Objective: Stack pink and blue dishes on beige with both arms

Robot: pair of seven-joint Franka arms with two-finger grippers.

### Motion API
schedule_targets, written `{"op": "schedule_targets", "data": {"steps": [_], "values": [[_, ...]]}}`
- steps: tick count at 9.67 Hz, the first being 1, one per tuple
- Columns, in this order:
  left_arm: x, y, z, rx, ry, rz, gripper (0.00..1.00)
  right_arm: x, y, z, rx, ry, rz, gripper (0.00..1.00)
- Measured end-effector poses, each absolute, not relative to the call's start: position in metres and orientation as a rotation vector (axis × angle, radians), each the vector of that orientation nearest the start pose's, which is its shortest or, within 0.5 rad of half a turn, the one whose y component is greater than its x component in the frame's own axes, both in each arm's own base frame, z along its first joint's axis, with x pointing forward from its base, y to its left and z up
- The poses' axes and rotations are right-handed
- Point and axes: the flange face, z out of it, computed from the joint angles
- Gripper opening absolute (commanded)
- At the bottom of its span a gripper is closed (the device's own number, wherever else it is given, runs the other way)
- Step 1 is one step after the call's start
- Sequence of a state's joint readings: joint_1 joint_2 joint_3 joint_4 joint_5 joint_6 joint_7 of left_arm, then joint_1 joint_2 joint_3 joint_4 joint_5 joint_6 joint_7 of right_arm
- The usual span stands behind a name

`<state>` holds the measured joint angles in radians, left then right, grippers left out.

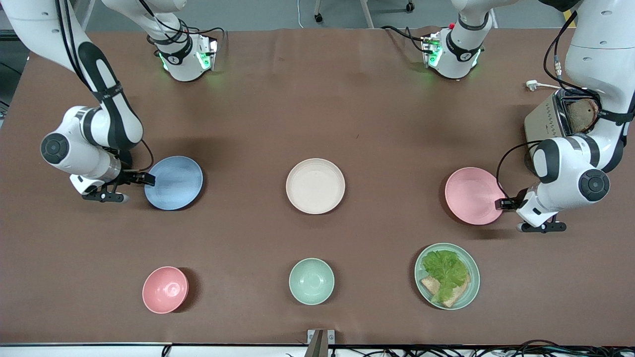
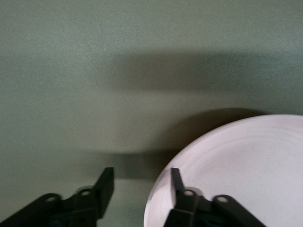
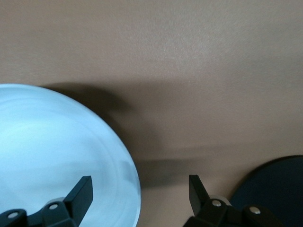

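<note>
The right pincer (image 3: 140, 189) stands open astride the blue plate's (image 3: 52, 151) rim.

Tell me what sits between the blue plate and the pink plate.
Only the beige plate sits between the blue plate and the pink plate; bare brown table either side, per the front view.

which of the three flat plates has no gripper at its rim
The beige plate at mid-table; the right gripper straddles the blue plate's rim, the left gripper the pink plate's.

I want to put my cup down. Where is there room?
Bare table lies between the blue plate and beige plate, and between beige and the pink plate. It is crowded by the toaster, near the left hand.
</note>
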<state>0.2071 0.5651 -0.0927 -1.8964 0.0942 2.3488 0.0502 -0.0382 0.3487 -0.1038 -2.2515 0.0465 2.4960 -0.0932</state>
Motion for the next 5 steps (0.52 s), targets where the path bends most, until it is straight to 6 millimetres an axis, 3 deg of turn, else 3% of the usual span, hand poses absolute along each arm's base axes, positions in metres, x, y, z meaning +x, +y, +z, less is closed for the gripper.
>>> {"op": "schedule_targets", "data": {"steps": [2,3,5], "values": [[0.616,0.069,0.193,-3.137,0.002,0.175,0.01,0.525,-0.077,0.197,-3.119,0.143,0.161,0.42],[0.617,0.066,0.194,-3.139,0.009,0.174,0.0,0.525,-0.077,0.197,-3.113,0.15,0.16,0.35],[0.621,0.056,0.204,-3.146,0.033,0.16,0.0,0.524,-0.077,0.197,-3.087,0.161,0.155,0.35]]}}
